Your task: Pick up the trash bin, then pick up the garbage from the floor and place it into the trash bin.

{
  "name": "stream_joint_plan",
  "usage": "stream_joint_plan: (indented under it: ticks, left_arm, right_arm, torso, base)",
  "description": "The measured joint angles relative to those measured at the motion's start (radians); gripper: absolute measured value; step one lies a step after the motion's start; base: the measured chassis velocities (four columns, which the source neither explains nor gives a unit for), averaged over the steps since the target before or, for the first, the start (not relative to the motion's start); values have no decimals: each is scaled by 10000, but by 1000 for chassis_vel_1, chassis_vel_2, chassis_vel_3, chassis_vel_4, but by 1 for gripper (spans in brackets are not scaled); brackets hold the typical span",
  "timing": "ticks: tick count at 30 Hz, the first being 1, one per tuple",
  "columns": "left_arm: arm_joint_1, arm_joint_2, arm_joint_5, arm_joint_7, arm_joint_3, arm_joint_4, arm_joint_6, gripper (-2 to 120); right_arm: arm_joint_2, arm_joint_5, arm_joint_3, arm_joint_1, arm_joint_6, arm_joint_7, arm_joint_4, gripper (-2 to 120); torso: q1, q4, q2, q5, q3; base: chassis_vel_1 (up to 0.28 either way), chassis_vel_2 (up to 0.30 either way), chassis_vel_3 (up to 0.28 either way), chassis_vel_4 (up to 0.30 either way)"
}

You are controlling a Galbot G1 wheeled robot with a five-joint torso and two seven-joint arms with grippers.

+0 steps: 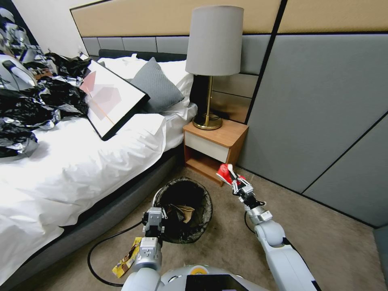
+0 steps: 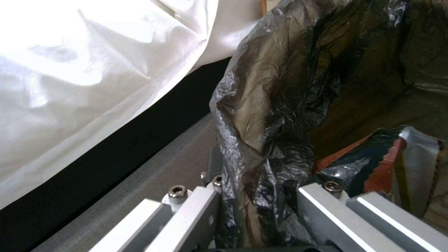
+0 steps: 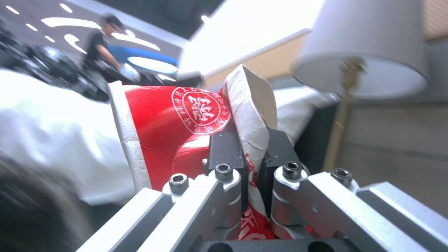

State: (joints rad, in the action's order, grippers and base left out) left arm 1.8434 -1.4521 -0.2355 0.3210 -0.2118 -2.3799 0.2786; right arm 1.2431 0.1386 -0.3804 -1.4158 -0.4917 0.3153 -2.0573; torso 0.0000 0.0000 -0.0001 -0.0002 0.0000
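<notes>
Trash bin (image 1: 184, 210), a small round tub lined with a crinkled, glossy black bag (image 2: 280, 105) folded over its rim, is seen on the beige carpet beside the bed's dark grey base, in front of the wooden nightstand (image 1: 214, 143). Its rim is clamped by the left gripper (image 1: 155, 220), whose forearm is stretched forward from the robot's body toward the bin; in the left wrist view the wrinkled bag film is pinched between the two metal fingers. Inside the bin, a tan curled piece (image 1: 186, 212) and a dark foil wrapper (image 2: 373, 161) are lying. To the right of the bin, the right arm is raised and extended toward the nightstand, and the right gripper (image 1: 235, 182) is closed on a crumpled red-and-white paper cup (image 3: 187, 119), its black pads (image 3: 224, 150) pressed on the creased white edge. A flat yellow wrapper (image 1: 127, 256) is left on the carpet near the bin, beside the left arm.
</notes>
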Motion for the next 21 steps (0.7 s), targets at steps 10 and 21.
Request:
stream_joint_plan:
  ticks: [10, 21]
  left_arm:
    - [-50, -12, -10, -12, 150, 48, 7, 0]
    - [-54, -39, -46, -16, 202, 49, 12, 0]
  right_arm:
    - [-122, -1027, 1786, -441, 76, -189, 12, 1]
    - [128, -1592, 2202, -317, -187, -316, 1441, 1]
  torso:
    - [0, 0, 0, 2, 0]
    - [0, 0, 0, 1, 0]
  base:
    - [0, 0, 0, 0]
    - [0, 0, 0, 0]
